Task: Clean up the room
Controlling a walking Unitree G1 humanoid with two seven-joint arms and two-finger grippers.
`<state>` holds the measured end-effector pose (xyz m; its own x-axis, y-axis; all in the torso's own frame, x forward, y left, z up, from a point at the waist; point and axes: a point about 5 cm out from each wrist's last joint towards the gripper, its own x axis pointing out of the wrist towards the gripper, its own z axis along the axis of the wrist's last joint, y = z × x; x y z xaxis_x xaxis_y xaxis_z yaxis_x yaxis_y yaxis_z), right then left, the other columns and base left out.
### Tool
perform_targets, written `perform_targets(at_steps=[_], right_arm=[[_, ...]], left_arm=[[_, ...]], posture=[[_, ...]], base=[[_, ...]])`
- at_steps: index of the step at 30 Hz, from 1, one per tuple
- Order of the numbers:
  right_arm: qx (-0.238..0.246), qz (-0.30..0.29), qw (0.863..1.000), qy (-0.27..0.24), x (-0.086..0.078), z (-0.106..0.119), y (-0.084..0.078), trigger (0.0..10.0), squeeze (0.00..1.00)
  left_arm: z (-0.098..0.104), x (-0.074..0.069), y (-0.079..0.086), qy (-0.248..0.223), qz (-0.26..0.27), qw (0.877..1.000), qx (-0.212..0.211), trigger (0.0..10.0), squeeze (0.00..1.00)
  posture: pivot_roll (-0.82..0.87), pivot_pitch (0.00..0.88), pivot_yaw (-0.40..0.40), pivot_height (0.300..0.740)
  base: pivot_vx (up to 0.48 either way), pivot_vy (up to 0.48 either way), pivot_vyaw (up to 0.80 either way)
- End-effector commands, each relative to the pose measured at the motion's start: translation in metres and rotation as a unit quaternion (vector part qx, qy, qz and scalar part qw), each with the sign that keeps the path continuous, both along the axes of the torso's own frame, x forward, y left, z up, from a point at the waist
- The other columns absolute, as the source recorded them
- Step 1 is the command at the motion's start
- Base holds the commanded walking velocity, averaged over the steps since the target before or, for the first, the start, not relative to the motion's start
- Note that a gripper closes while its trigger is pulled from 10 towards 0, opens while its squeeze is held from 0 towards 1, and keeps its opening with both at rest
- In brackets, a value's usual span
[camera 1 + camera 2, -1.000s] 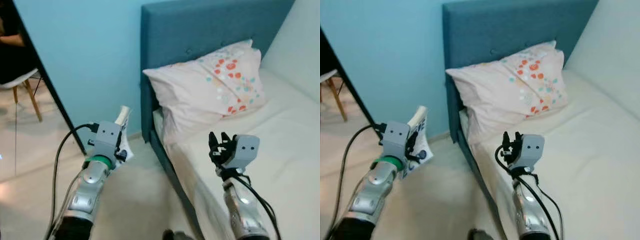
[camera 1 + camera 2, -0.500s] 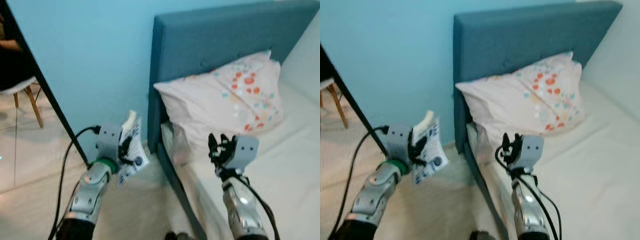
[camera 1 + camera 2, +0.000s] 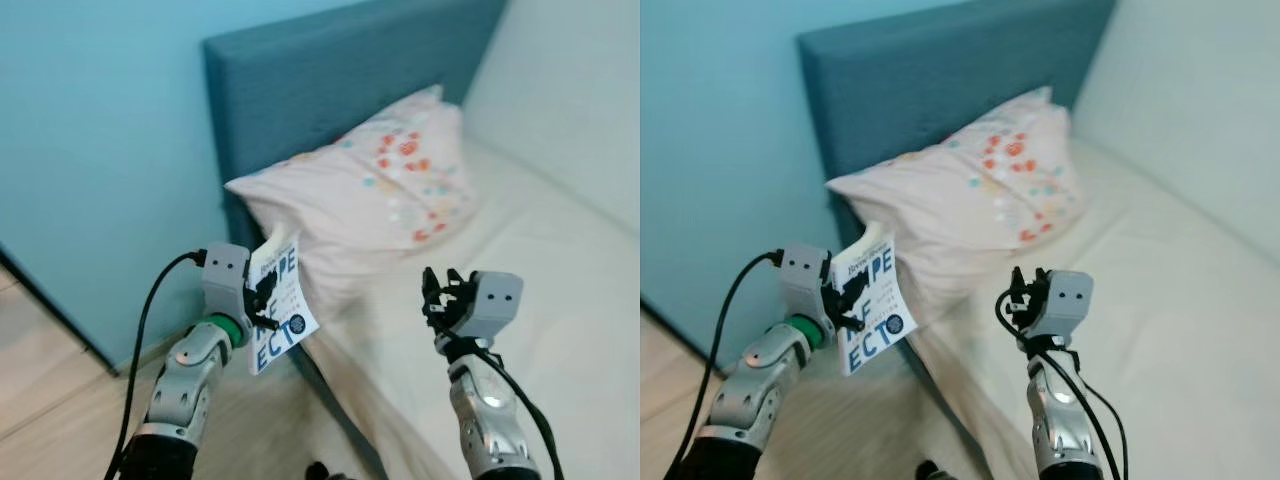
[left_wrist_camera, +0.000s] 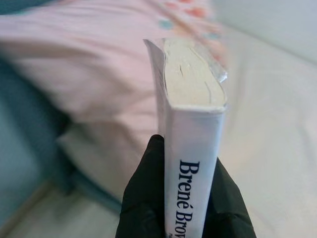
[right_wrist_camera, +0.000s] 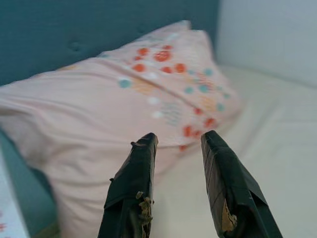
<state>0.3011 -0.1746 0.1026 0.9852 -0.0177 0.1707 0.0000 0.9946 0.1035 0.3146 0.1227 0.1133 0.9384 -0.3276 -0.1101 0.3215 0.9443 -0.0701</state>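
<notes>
A white paperback book (image 3: 279, 303) with dark blue lettering is held upright in front of the bed's near corner, with my left gripper (image 3: 262, 300) shut on it. In the left wrist view its spine (image 4: 190, 148) and page edges stand between my two black fingers (image 4: 143, 198). My right gripper (image 3: 445, 295) hovers over the mattress with its fingers (image 5: 133, 183) apart and nothing between them. It points toward the pink pillow (image 3: 350, 195) with coloured dots.
A bed with a teal headboard (image 3: 330, 80) and a cream mattress (image 3: 540, 250) lies ahead and to the right. A light blue wall (image 3: 90, 130) stands to the left, and a white wall (image 3: 590, 70) runs along the bed's far side. Pale floor (image 3: 60, 400) shows at lower left.
The camera has swung right, so the chair at left has left the view and only part of the dark frame still shows. The book's cover now faces me more squarely. Both grippers keep their states.
</notes>
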Motion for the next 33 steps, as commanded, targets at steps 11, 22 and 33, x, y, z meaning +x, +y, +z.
perform_targets(at_steps=[11, 22, 33], right_arm=[[0.006, 0.001, 1.0, 0.016, -0.004, -0.0081, -0.0013, 10.0, 0.0], [0.006, -0.005, 1.0, 0.017, -0.0038, -0.0075, -0.0015, 10.0, 0.0], [-0.009, -0.018, 1.0, 0.016, -0.0021, -0.0061, -0.0019, 10.0, 0.0]], left_arm=[[0.0004, -0.0024, 0.0012, 0.003, -0.001, 1.0, -0.001, 10.0, 0.0], [0.0005, -0.0019, 0.0012, 0.004, 0.001, 1.0, 0.0, 10.0, 0.0], [-0.0002, -0.002, 0.002, 0.006, 0.004, 1.0, 0.001, 10.0, 0.0]], posture=[[-0.01, 0.076, 0.004, 0.74], [0.0, 0.082, 0.004, 0.74], [0.0, 0.082, 0.004, 0.706]], base=[[0.0, 0.0, -0.74], [0.0, 0.0, -0.71], [0.0, 0.0, -0.06]])
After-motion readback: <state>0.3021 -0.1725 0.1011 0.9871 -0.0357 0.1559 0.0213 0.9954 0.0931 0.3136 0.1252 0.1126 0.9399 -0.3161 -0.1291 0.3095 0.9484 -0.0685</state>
